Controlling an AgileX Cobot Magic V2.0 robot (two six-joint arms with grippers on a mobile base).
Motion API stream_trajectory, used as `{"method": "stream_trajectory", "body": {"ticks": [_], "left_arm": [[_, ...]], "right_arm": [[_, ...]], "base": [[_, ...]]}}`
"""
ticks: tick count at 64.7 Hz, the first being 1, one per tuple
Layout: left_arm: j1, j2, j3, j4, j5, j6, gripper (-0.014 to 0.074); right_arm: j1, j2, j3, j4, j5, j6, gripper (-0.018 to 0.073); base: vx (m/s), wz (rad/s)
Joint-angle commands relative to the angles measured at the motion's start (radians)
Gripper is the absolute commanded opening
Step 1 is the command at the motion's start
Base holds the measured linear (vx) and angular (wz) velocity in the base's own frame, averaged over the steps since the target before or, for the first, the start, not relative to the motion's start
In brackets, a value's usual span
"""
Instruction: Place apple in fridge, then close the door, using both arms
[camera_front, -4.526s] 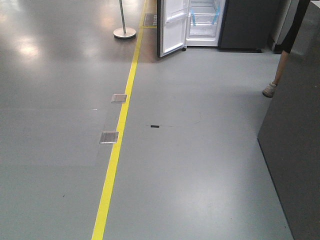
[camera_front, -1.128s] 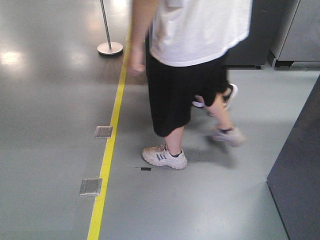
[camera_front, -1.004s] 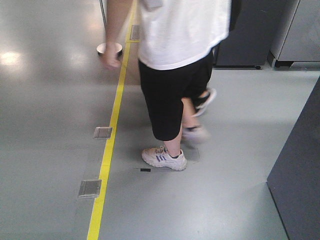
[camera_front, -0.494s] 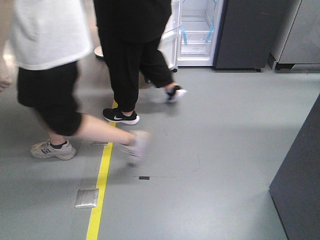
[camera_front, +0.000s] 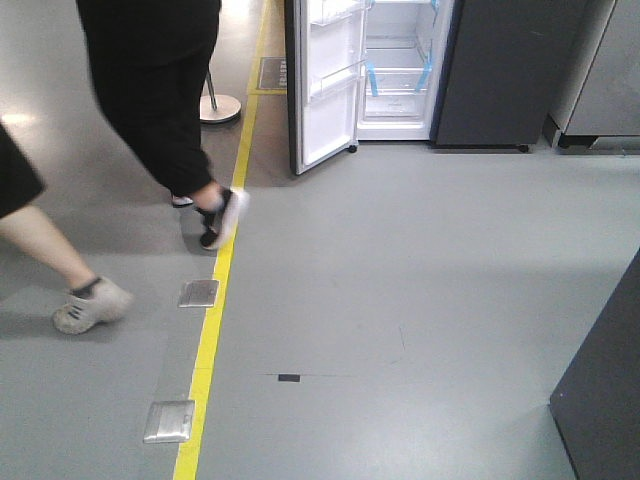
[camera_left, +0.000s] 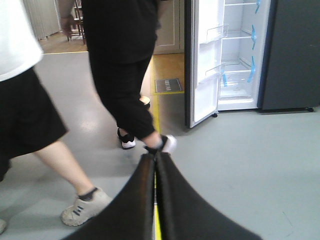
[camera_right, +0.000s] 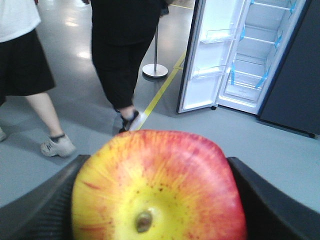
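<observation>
The apple (camera_right: 160, 190), red and yellow with its stem dimple facing the camera, fills the bottom of the right wrist view. My right gripper (camera_right: 157, 161) is shut on it, one black finger on each side. My left gripper (camera_left: 154, 157) is shut on nothing, its fingers pressed together above the floor. The fridge (camera_front: 395, 60) stands far ahead with its white inside showing, glass shelves and blue tape strips. Its door (camera_front: 325, 90) hangs open to the left. Fridge (camera_left: 242, 55) and door (camera_left: 205, 65) also show in the left wrist view. Neither gripper shows in the front view.
A person in black trousers (camera_front: 160, 100) steps along the yellow floor line (camera_front: 205, 360). A second person's bare leg and grey shoe (camera_front: 90, 305) are at the left. A stanchion base (camera_front: 218, 107), two metal floor plates (camera_front: 198, 292) and a dark cabinet (camera_front: 600, 400) at the right are nearby.
The two people have walked off to the left, uncovering the fridge and its open door. The floor marks have slid down the front view, and the fridge looks nearer.
</observation>
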Motion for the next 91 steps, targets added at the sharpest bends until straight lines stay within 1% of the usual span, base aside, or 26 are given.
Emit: {"method": "stream_trajectory", "body": {"ticks": [1,91], "left_arm": [[-0.001,-0.015,-0.017,-0.005,-0.069,-0.004,-0.0006],[-0.001,-0.015,-0.017,-0.005,-0.069,-0.004,-0.0006]], "right_arm": [[-0.003,0.001,-0.023,0.015,-0.079,-0.003,0.0098],[-0.003,0.001,-0.023,0.015,-0.079,-0.003,0.0098]], "base": [[0.17,0.01],[0.18,0.02]]}}
